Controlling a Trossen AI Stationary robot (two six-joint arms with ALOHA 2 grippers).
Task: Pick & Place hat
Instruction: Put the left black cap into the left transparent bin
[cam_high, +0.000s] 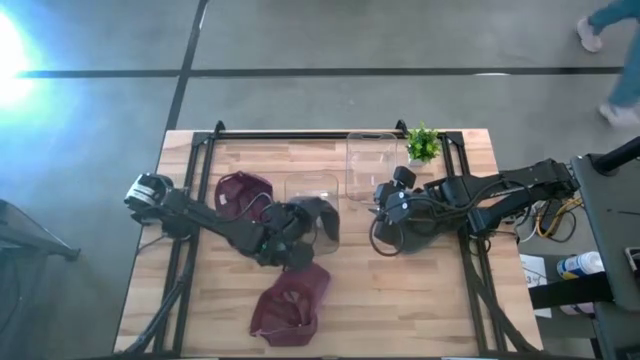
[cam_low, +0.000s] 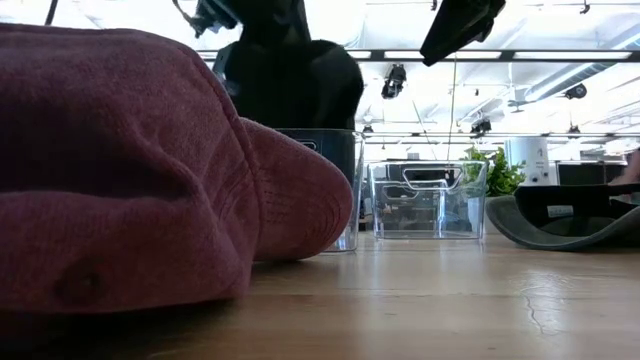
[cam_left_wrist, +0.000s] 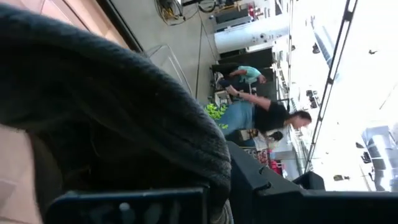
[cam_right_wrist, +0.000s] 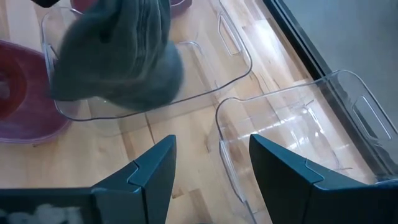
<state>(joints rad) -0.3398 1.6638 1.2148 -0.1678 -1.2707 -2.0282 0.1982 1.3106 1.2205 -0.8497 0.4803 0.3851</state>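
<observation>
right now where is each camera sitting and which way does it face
High view: above the table, looking straight down; both arms show, the left gripper shut on the dark hat, the right gripper open.
Low view: at table-top height, looking level across; a maroon hat fills the near side, the arms hang in from above.
Left wrist view: on the left arm, pressed against the dark hat, people in the room beyond.
Right wrist view: on the right arm, looking down past its open fingers at two clear bins.
Shared: the dark hat shows in all four.
</observation>
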